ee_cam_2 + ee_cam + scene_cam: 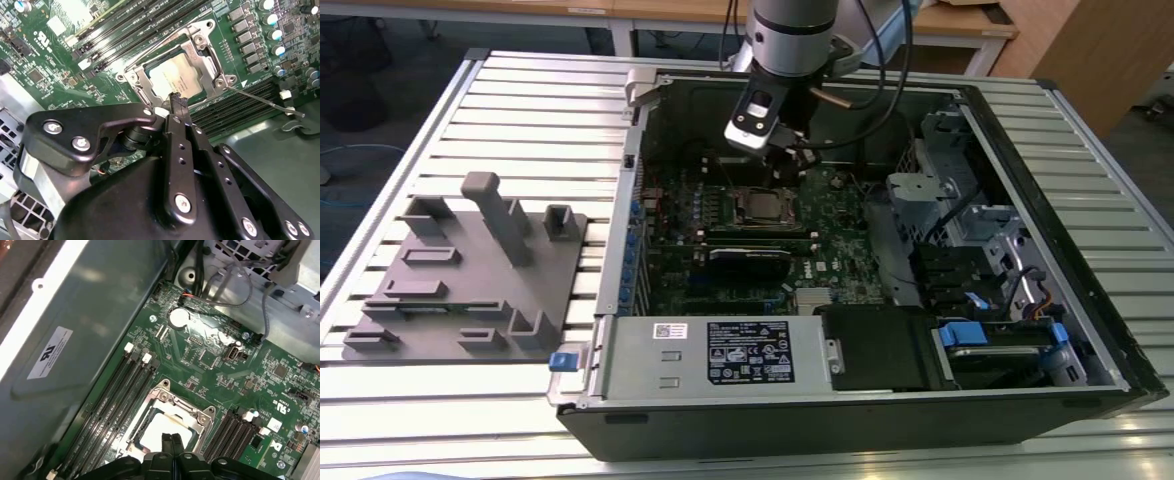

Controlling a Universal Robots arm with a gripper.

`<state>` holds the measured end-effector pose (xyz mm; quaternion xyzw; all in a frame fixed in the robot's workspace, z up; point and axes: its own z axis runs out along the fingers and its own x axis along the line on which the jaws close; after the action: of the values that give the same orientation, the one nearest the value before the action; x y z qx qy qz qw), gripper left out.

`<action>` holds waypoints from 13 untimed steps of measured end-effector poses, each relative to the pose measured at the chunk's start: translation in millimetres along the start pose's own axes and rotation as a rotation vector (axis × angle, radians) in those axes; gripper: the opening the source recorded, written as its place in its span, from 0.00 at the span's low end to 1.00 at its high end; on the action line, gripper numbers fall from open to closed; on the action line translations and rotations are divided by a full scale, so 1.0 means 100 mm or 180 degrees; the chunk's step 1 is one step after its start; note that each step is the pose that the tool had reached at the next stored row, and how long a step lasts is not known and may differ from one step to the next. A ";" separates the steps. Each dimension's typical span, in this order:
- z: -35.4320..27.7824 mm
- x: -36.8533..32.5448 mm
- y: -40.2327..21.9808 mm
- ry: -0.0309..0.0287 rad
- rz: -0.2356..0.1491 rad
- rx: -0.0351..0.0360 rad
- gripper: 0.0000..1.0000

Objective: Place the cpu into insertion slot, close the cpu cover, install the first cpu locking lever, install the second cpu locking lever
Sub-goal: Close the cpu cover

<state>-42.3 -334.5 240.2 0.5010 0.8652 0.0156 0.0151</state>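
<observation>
A slatted silver metal table point(520, 100) carries an open black computer tower case point(854, 425) lying on its side. A grey moulded plastic fixture plate point(454, 290) sits beside it at the exterior view's left. Inside the case lies a green circuit board point(834, 262). The silver and black robot arm point(794, 30) reaches down over it.

Its black gripper point(178, 101) hangs just above the socket area, fingers pressed together and pinching nothing.

The small square dark insertion slot point(141, 426) holds the flat silver-grey cpu point(175, 77). The thin silvery cpu cover point(200, 48) lies down around the chip, which shows through its window. A thin silver wire locking lever point(265, 102) juts from one socket corner over the long black memory slots point(240, 107). A second wire lever point(160, 43) runs along the opposite edge.
</observation>
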 end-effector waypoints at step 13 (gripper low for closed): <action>0.000 0.001 -0.002 0.0014 -0.0301 -0.0004 0.10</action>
<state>-42.4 -334.5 240.1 0.4595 0.8879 0.0165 0.0143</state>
